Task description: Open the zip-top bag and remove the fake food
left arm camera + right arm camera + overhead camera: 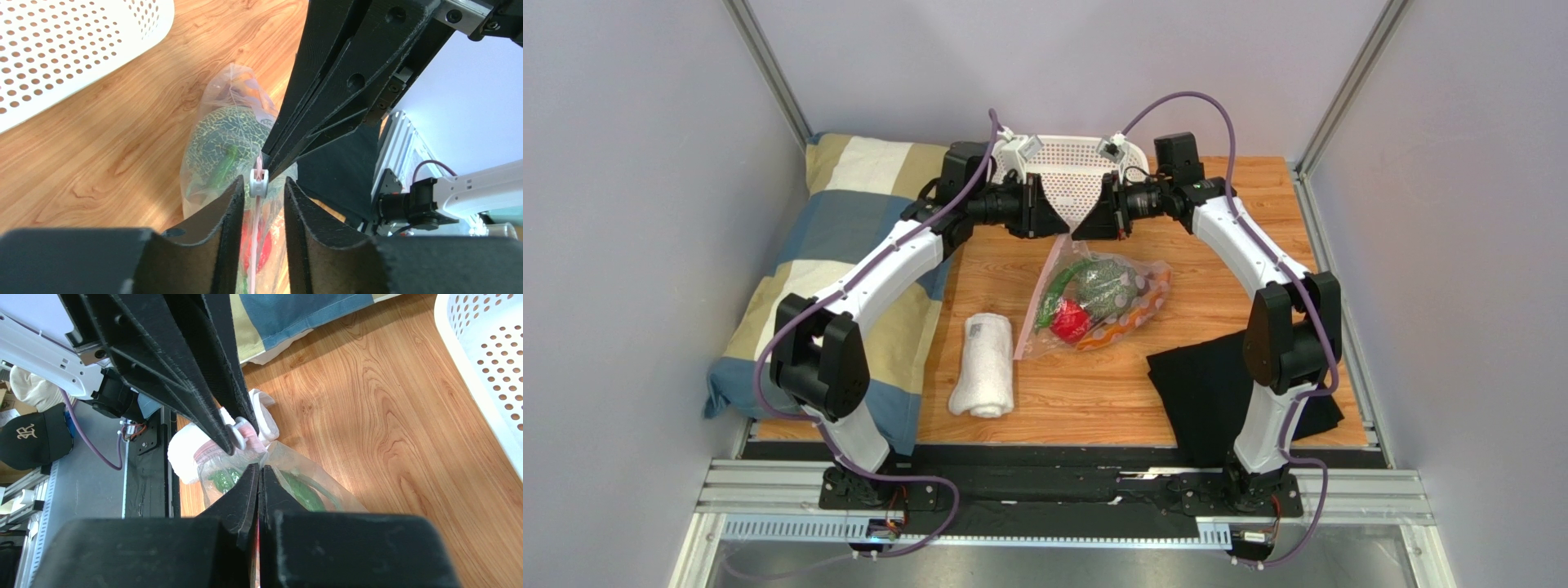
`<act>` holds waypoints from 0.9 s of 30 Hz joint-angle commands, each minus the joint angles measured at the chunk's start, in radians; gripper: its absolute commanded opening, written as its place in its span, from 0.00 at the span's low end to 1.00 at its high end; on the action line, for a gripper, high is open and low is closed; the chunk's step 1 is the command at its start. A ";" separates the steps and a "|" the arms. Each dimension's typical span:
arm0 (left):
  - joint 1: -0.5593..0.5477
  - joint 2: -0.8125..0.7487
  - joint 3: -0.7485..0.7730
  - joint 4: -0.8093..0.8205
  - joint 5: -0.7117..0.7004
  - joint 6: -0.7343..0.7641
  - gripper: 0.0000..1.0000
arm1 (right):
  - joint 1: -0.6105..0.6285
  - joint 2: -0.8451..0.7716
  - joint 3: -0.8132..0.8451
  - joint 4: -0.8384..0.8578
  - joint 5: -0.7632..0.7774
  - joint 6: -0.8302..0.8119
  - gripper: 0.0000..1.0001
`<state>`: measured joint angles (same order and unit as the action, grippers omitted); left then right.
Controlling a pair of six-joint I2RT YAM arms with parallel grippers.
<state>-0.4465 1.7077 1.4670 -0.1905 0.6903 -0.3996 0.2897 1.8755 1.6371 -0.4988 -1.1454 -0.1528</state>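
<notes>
The clear zip-top bag lies on the wooden table, its zip end lifted between my two grippers. Inside it show a bumpy green vegetable, a slim green pepper, a red tomato and an orange piece. My left gripper is open, its fingers on either side of the white slider with a gap on the right. My right gripper is shut on the bag's pinkish zip strip just beyond the slider. The grippers meet tip to tip in the top view.
A white perforated basket stands just behind the grippers. A rolled white towel lies left of the bag. A black cloth lies at the front right. A checked cushion fills the left side.
</notes>
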 commanded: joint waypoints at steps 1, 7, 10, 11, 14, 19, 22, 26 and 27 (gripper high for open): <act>-0.004 -0.005 0.027 0.029 -0.001 0.010 0.16 | 0.009 -0.039 0.037 0.055 -0.007 0.038 0.00; -0.011 -0.046 -0.023 -0.017 -0.012 0.039 0.04 | 0.009 -0.079 -0.096 0.333 0.171 0.329 0.00; -0.014 -0.098 -0.126 -0.010 -0.014 0.030 0.03 | 0.009 -0.134 -0.178 0.480 0.306 0.478 0.00; -0.015 -0.114 -0.154 -0.007 -0.017 0.022 0.03 | 0.009 -0.150 -0.186 0.491 0.340 0.513 0.00; -0.020 -0.174 -0.253 -0.007 -0.029 0.002 0.00 | 0.006 -0.170 -0.200 0.488 0.433 0.535 0.00; -0.043 -0.334 -0.456 -0.032 -0.055 -0.059 0.00 | -0.021 -0.181 -0.186 0.473 0.519 0.565 0.00; -0.115 -0.472 -0.583 -0.032 -0.109 -0.151 0.00 | -0.026 -0.150 -0.148 0.425 0.521 0.576 0.00; -0.214 -0.589 -0.689 0.022 -0.144 -0.303 0.00 | -0.020 -0.136 -0.148 0.404 0.504 0.599 0.00; -0.251 -0.602 -0.706 0.039 -0.135 -0.361 0.00 | -0.014 -0.141 -0.152 0.390 0.515 0.595 0.00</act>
<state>-0.6090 1.1828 0.8158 -0.1936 0.5526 -0.5629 0.2752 1.7470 1.4433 -0.1329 -0.7029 0.4221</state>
